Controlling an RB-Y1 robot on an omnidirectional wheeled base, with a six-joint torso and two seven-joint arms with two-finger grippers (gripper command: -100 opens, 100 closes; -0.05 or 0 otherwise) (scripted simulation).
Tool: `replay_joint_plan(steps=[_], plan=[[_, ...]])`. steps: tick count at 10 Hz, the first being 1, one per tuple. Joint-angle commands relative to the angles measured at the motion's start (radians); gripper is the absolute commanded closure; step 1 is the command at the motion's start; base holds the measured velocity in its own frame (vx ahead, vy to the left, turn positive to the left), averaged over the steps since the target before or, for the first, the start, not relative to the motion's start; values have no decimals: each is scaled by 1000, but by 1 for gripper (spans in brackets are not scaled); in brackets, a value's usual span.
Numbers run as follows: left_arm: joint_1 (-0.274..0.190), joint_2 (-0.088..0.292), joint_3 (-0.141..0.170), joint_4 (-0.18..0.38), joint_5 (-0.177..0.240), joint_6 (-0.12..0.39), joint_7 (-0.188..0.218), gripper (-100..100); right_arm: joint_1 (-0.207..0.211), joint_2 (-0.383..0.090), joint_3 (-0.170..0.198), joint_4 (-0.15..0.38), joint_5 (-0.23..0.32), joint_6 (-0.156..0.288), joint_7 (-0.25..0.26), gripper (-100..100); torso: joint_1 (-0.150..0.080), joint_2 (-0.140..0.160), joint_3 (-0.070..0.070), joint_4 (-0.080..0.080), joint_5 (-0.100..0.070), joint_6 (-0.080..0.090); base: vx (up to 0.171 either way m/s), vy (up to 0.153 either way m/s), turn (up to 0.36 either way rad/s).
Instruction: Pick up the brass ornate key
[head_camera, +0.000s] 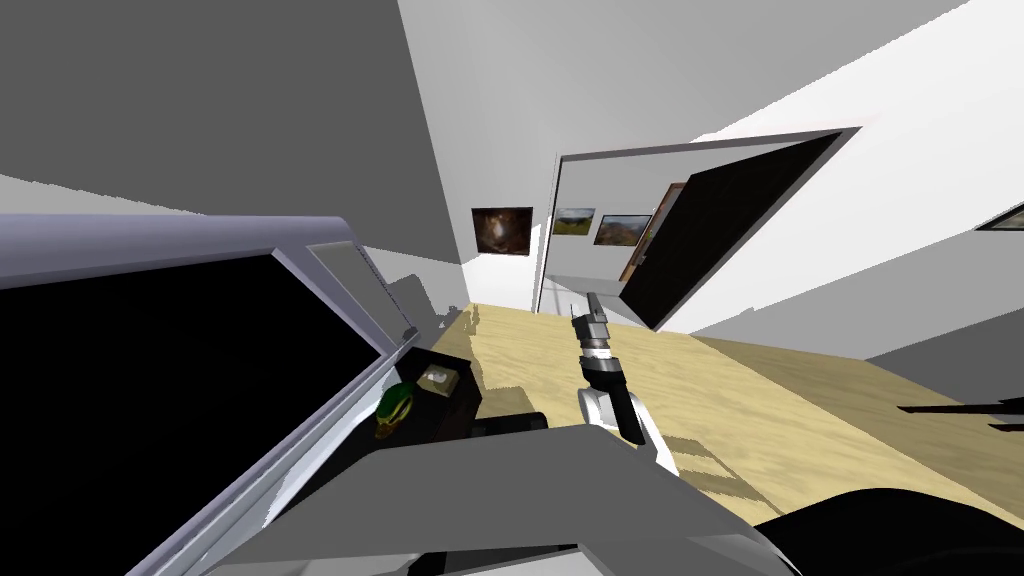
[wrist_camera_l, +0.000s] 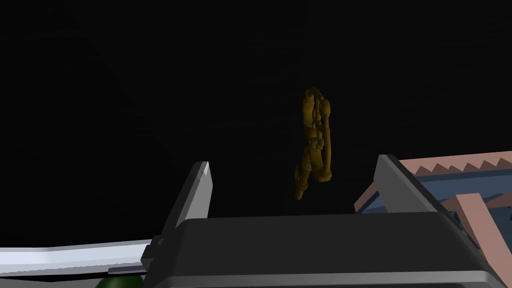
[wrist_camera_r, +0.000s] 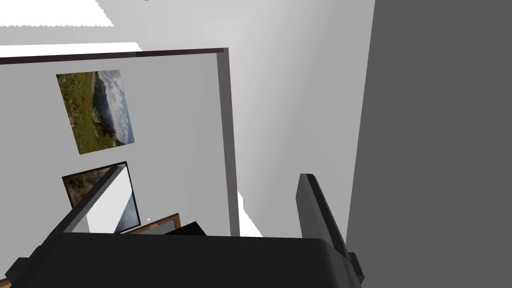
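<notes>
The brass ornate key (wrist_camera_l: 314, 142) lies on a black surface, a dull gold shape with a looped head. My left gripper (wrist_camera_l: 295, 187) is open just short of it. The key sits in line with the gap between the fingers, nearer the right finger (wrist_camera_l: 395, 185), and touches neither. My right gripper (head_camera: 590, 308) is held out forward over the wooden floor, away from the key. In the right wrist view the right gripper (wrist_camera_r: 205, 200) is open with nothing between its fingers.
A small box with pink and blue patterning (wrist_camera_l: 450, 180) lies right beside the left gripper's right finger. A green object (head_camera: 395, 405) and a small box (head_camera: 438, 380) sit on a dark stand (head_camera: 460, 405) below a large black screen (head_camera: 150, 400) with a grey frame.
</notes>
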Motion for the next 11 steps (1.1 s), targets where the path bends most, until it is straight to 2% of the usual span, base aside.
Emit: replay_joint_plan(steps=[1,7,8,9,11], plan=[[-32,-3,4,30,-6,3,-2,-100,0,0,0,0,0,0,0,0,0,0,0,0,0,0,-47,15,-15],[-136,-11,16,120,-24,17,-5,-100,0,0,0,0,0,0,0,0,0,3,2,1,0,0,-51,11,-12],[-125,-10,14,106,-22,20,-4,-100,0,0,0,0,0,0,0,0,2,3,2,1,1,0,-19,2,-6],[-126,-10,14,107,-22,20,-4,100,0,0,0,0,0,0,0,0,3,2,1,1,2,-1,0,0,0],[-124,-10,14,109,-22,21,-4,100,0,0,0,0,0,0,0,0,3,1,1,2,2,0,-3,1,6]])
